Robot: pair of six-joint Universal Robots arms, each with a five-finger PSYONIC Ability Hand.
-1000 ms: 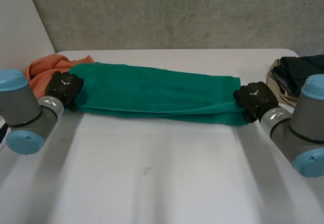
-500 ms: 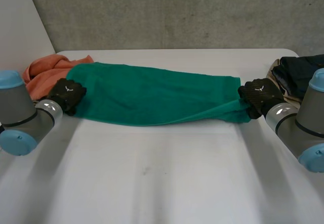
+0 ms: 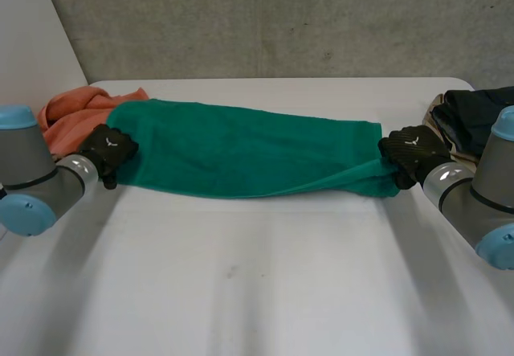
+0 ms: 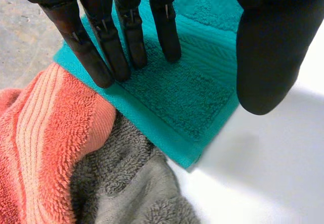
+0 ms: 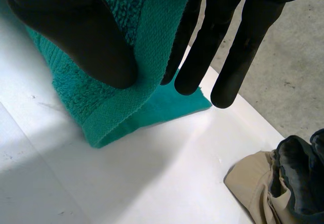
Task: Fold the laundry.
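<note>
The green towel's [image 3: 249,151] end near the bench's [image 3: 257,276] left edge lay under the left hand [image 3: 108,149], so its near corner there was hidden in the head view. The orange towel [image 3: 68,111] at the far left corner was partly covered by the green towel and by that hand. At the bench's right edge the dark clothes [image 3: 478,115] ran off the picture (their full shape could not be told). In the right wrist view the right hand [image 5: 76,27] blocked the fold it pinched, and the beige garment [image 5: 255,183] was cut by the picture's edge. In the left wrist view the grey towel [image 4: 131,183] was cut off too.
</note>
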